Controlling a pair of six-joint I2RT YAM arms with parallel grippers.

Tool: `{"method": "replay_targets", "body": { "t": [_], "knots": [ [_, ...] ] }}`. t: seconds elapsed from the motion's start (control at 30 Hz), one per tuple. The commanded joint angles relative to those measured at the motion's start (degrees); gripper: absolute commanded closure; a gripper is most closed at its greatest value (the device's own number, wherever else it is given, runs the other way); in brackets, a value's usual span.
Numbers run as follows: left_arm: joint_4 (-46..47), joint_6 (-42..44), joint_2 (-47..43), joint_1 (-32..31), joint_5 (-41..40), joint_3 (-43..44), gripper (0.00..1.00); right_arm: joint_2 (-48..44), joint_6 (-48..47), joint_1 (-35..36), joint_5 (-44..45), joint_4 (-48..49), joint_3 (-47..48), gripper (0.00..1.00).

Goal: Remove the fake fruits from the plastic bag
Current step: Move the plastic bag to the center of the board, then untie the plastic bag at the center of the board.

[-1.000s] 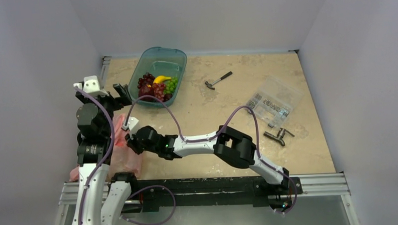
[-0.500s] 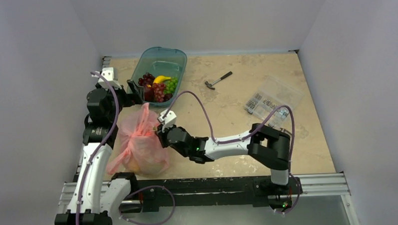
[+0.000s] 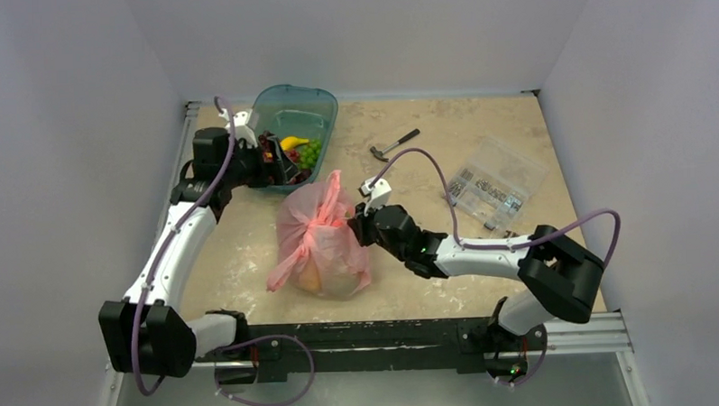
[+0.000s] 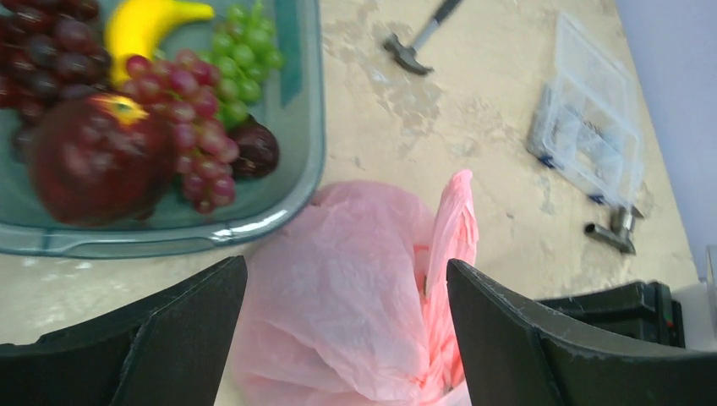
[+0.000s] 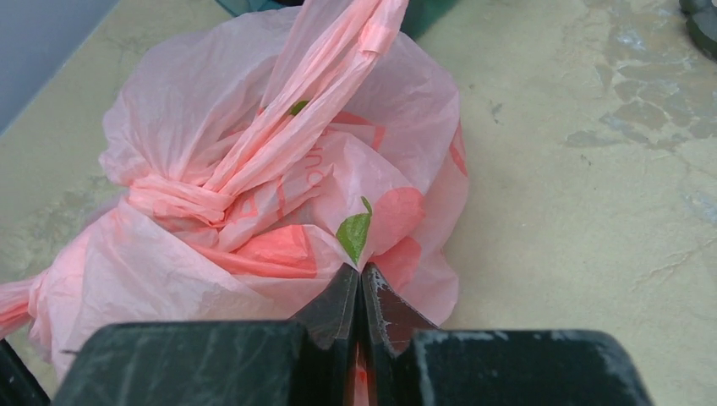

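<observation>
The pink plastic bag (image 3: 321, 240) sits on the table, full and with its handles knotted; it also shows in the right wrist view (image 5: 254, 169) and the left wrist view (image 4: 355, 296). An orange fruit (image 3: 309, 277) shows through its near side. My right gripper (image 3: 355, 228) is shut on a fold of the bag's right side (image 5: 362, 271). My left gripper (image 3: 278, 167) is open and empty above the near rim of the teal tray (image 3: 321, 100); in its wrist view (image 4: 347, 330) the bag lies below. The tray holds an apple (image 4: 93, 156), banana (image 4: 148, 25), green grapes (image 4: 245, 63) and red grapes (image 4: 186, 110).
A small hammer (image 3: 394, 146) lies right of the tray. A clear plastic parts box (image 3: 495, 185) lies at the right, with a dark metal fitting (image 4: 617, 233) near it. Grey walls close in the table on three sides.
My right gripper has pulled the bag from the near left corner to the middle of the table. My left arm has swung forward and right to the tray.
</observation>
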Motion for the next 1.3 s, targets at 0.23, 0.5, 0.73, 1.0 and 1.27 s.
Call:
{"method": "replay_targets", "body": {
  "t": [0.23, 0.5, 0.73, 1.0, 1.27],
  "knots": [
    [-21.7, 6.9, 15.0, -12.1, -5.4, 13.4, 0.32, -8.2, -3.8, -3.3, -1.4, -14.2, 5.3, 0.66],
    [-27.3, 11.1, 14.8, -15.3, -9.7, 15.1, 0.25, -13.2, -5.7, -0.4, -4.8, -19.1, 8.8, 0.39],
    [-28.7, 11.7, 17.0, -16.1, -9.4, 15.9, 0.4, -4.5, -6.1, 5.9, -5.8, -18.9, 15.2, 0.3],
    [-29.4, 12.9, 18.2, -16.4, -8.2, 16.5, 0.65, 2.3, -4.4, 6.4, -4.5, -17.7, 17.0, 0.4],
    [-29.1, 14.1, 16.1, -16.3, -13.7, 16.6, 1.0, 8.3, -4.9, 12.2, -3.7, -16.0, 21.6, 0.76]
  ]
}}
